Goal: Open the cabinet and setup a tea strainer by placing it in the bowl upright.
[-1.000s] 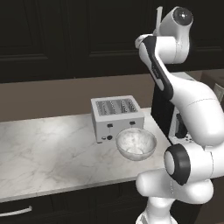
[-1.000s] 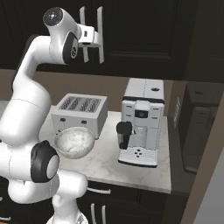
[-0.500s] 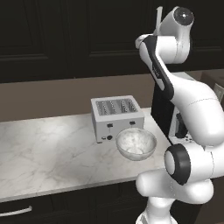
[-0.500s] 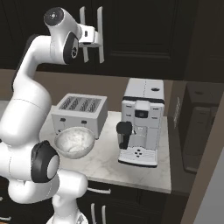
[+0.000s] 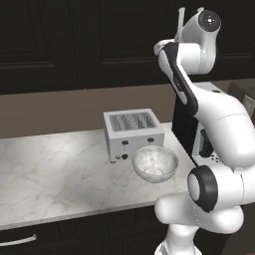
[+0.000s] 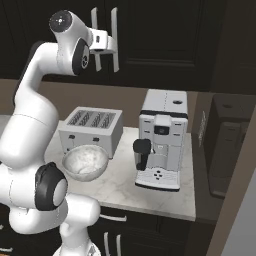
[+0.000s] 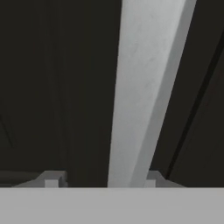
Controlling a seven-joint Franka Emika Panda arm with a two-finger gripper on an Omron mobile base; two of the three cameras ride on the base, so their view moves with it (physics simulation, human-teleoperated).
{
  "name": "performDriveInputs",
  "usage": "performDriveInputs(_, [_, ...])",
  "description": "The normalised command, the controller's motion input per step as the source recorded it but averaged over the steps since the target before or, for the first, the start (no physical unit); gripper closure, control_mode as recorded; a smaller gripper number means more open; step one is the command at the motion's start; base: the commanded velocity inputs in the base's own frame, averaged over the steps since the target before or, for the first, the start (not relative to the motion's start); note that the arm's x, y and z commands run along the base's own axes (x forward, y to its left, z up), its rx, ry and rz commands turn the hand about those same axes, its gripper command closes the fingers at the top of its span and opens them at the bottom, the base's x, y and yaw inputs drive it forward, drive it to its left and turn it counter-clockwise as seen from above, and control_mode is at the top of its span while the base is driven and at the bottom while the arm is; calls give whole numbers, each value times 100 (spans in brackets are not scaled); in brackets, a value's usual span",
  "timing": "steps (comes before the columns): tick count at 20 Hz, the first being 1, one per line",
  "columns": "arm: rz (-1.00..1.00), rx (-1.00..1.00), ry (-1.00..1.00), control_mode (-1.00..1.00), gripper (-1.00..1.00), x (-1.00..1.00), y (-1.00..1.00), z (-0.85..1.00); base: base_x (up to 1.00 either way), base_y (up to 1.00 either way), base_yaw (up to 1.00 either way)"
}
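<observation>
The dark cabinet (image 6: 165, 35) (image 5: 114, 35) hangs above the counter with both panelled doors shut. My gripper (image 6: 113, 46) is raised to the door's long silver bar handle (image 6: 115, 30). In the hand view the handle (image 7: 144, 87) runs up between my two fingertips (image 7: 52, 179). My gripper (image 7: 101, 179) is open astride it: the right tip is at the bar's edge and a gap is left on the other side. The frosted glass bowl (image 5: 155, 163) (image 6: 85, 162) stands empty on the counter in front of the toaster. The tea strainer is out of view.
A silver toaster (image 5: 133, 133) (image 6: 91, 129) sits behind the bowl on the marble counter (image 5: 55, 169). A white coffee machine (image 6: 161, 140) stands to the right. A second bar handle (image 6: 94, 35) hangs just left of the gripper. Dark drawers run below the counter edge.
The jaws have narrowed around the cabinet handle. The arm, the bowl and the doors stay where they were.
</observation>
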Motion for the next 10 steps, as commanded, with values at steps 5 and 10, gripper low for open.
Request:
performDriveInputs(5, [0,0,-3,-100,100,0,-2,-1,0,0,0])
performDriveInputs(10, [0,0,-4,-100,100,0,0,0,0,0,0])
